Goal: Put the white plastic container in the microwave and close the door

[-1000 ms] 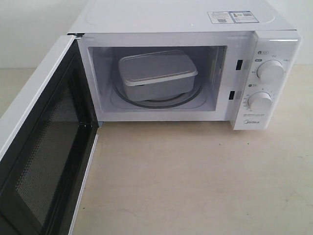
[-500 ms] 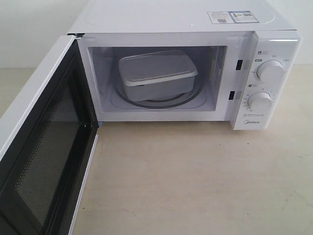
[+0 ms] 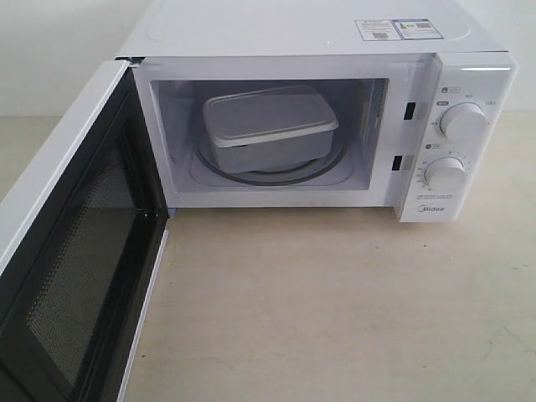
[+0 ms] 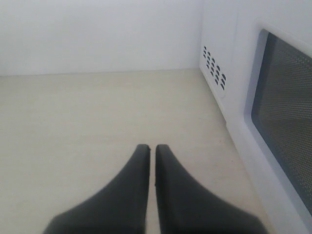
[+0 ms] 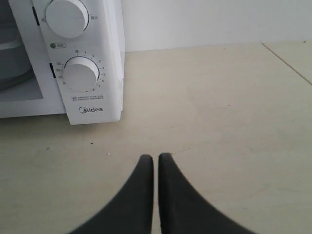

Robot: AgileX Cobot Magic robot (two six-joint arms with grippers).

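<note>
White plastic container [image 3: 270,130] resting on glass turntable [image 3: 332,167] inside microwave [image 3: 276,29], door [image 3: 59,251] swung wide open, left gripper [image 4: 151,148] and right gripper [image 5: 156,158] both pinched closed, empty, over tan table [image 3: 335,310].

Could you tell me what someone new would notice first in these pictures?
The microwave stands on the table with its door wide open to the left. Inside, the lidded container sits on the turntable. The left gripper is shut and empty beside the door's outer face, and the right gripper is the same in front of the knobs.
</note>
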